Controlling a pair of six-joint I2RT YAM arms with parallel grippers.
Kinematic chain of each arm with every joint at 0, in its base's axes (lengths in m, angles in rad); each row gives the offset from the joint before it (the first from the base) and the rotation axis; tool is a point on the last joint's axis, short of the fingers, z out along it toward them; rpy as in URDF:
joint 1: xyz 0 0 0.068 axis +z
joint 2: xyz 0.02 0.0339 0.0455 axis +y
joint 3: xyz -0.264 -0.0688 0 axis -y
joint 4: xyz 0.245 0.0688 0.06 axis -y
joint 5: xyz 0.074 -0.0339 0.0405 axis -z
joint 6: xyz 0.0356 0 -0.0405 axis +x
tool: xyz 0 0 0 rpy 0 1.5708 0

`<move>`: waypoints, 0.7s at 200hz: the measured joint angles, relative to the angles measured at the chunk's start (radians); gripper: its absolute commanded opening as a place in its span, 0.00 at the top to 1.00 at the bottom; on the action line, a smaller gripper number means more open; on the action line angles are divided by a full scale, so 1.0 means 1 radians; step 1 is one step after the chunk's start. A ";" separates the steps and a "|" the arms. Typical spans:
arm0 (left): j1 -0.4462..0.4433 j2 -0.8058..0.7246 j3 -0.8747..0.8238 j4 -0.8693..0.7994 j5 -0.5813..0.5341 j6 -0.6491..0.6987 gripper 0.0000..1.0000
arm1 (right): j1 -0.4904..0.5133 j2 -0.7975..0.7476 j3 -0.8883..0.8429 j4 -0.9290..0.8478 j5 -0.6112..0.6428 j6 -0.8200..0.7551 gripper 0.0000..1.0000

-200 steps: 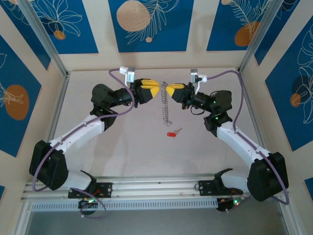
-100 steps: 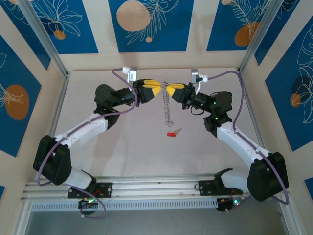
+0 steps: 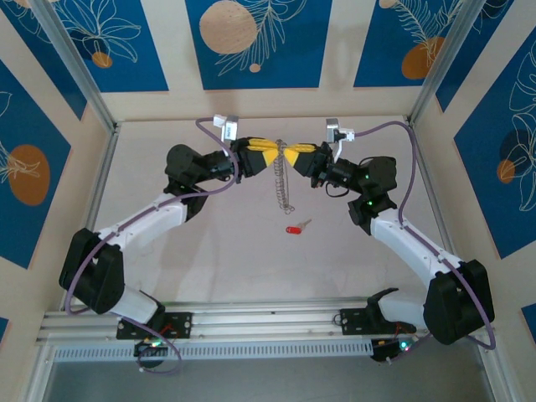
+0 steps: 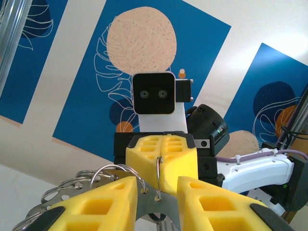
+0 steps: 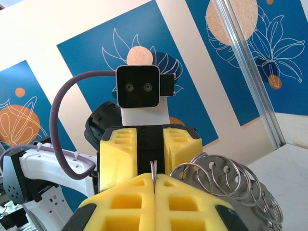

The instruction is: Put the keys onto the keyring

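Keyring trails from right claw, long axis far-to-near.

Tip to tip, far middle

The left gripper reaches in from the left, the right gripper from the right, with the keyring between their tips, running toward the near edge. The key lies on the table just nearer — apart from it
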 measured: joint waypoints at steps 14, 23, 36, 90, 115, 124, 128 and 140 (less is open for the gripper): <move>-0.002 0.008 0.005 0.000 0.005 0.000 0.72 | 0.002 0.004 0.000 0.004 0.000 0.000 1.00; -0.003 0.011 0.008 0.000 0.006 0.000 0.73 | 0.003 0.006 0.000 0.004 0.000 0.000 1.00; -0.005 0.014 0.009 0.000 0.007 0.000 0.73 | 0.005 0.008 0.000 0.004 0.000 0.000 1.00; -0.013 0.023 0.022 0.000 0.016 0.000 0.76 | 0.011 0.010 0.000 0.004 0.000 0.000 1.00; -0.015 0.026 0.026 0.000 0.021 0.000 0.78 | 0.011 0.010 0.000 0.004 -0.001 -0.001 1.00; -0.015 0.026 0.026 0.000 0.022 0.000 0.81 | 0.011 0.010 0.000 0.004 -0.002 -0.001 1.00; -0.015 0.026 0.026 0.000 0.022 0.000 0.83 | 0.011 0.010 0.000 0.004 -0.003 -0.001 1.00; -0.015 0.027 0.027 0.000 0.022 -0.003 0.89 | 0.011 0.010 0.000 0.005 -0.004 -0.001 1.00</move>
